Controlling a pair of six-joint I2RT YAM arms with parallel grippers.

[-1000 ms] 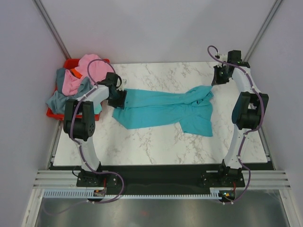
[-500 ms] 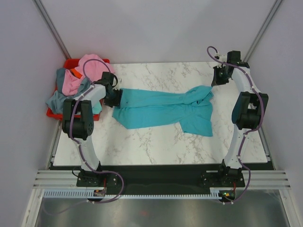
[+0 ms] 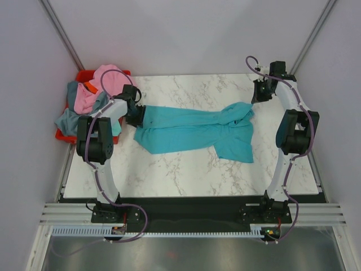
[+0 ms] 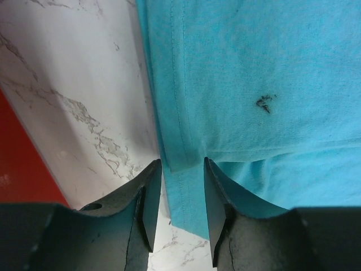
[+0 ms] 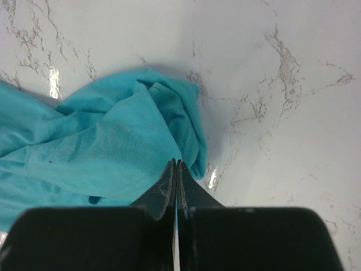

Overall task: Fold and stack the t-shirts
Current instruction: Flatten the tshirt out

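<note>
A bright teal t-shirt (image 3: 197,131) lies stretched out and rumpled across the marble table. My left gripper (image 3: 137,114) sits at the shirt's left end. In the left wrist view my left gripper (image 4: 182,169) is open, low over the table, with the shirt's stitched hem (image 4: 179,152) lying between the jaws. My right gripper (image 3: 260,95) hangs above the shirt's bunched right end. In the right wrist view my right gripper (image 5: 176,165) is shut on a pinch of that bunched cloth (image 5: 113,141), holding it up. Pink (image 3: 107,79) and grey-blue (image 3: 70,117) t-shirts, one with an orange patch (image 3: 89,87), are heaped at the far left.
The heap of shirts lies in and over a red plastic bin (image 3: 84,74) on the table's far left corner; the bin's red side shows in the left wrist view (image 4: 20,152). Bare marble (image 3: 186,169) lies in front of the teal shirt.
My left gripper has shifted a little left, still at the shirt's left end. The right arm has not moved.
</note>
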